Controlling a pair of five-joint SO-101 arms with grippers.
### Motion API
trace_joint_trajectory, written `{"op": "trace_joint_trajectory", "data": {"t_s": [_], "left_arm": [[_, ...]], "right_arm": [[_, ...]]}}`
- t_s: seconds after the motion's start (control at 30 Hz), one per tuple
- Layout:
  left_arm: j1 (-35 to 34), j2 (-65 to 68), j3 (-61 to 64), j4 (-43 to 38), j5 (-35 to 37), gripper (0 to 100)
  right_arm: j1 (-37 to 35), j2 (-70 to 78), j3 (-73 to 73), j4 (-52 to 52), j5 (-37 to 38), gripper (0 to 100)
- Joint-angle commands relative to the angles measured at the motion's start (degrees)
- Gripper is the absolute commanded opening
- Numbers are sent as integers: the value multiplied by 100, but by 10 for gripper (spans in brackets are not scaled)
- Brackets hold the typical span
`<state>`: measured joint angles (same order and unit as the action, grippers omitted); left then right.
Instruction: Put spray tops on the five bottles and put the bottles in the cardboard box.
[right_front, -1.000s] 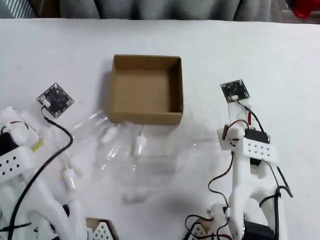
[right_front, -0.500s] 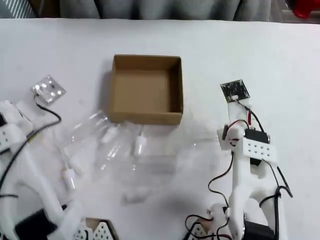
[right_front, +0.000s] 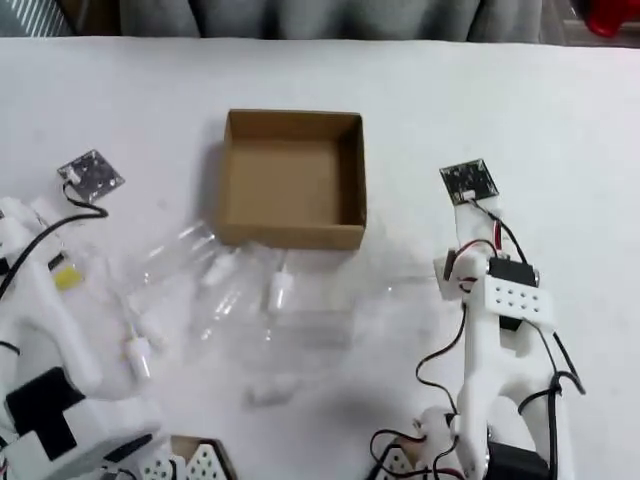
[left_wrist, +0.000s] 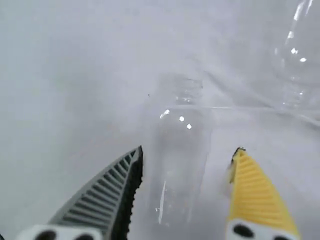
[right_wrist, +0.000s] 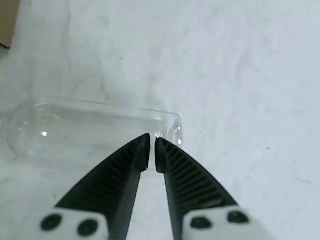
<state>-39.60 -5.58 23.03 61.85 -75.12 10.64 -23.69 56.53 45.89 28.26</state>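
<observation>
The white desk (right_front: 450, 90) carries an open cardboard box (right_front: 292, 178), standing upright. Clear bottles (right_front: 178, 250) lie on their sides in a loose cluster just beside the box, on its side toward the robot. White spray tops (right_front: 278, 292) lie among them, some farther from the box.

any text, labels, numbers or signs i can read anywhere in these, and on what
No text can be read in any view.
cardboard box: plain brown walls, no print visible.
clear bottles: no labels visible on them.
circuit boards on the arms: any markings are too small to read.
</observation>
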Motion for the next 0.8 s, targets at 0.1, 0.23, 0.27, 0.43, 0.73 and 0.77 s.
{"op": "trace_joint_trajectory", "data": {"t_s": [0.1, 0.23, 0.27, 0.43, 0.73, 0.77], "left_arm": [[-40, 259, -343, -404, -132, 278], [-31, 479, -352, -703, -185, 279], [-31, 549, -413, -730, -185, 279], [-40, 1138, -1002, -571, -167, 280], [-40, 2026, -1996, 281, -334, 280], [-57, 2053, -2031, 378, -475, 280]], "right_arm": [[-66, 101, 290, 4, 53, 18], [-66, 101, 290, 4, 53, 18], [-66, 101, 290, 4, 53, 18], [-66, 110, 290, 4, 53, 18], [-75, 110, 281, -4, 53, 18], [-75, 110, 273, -4, 53, 18]]}}
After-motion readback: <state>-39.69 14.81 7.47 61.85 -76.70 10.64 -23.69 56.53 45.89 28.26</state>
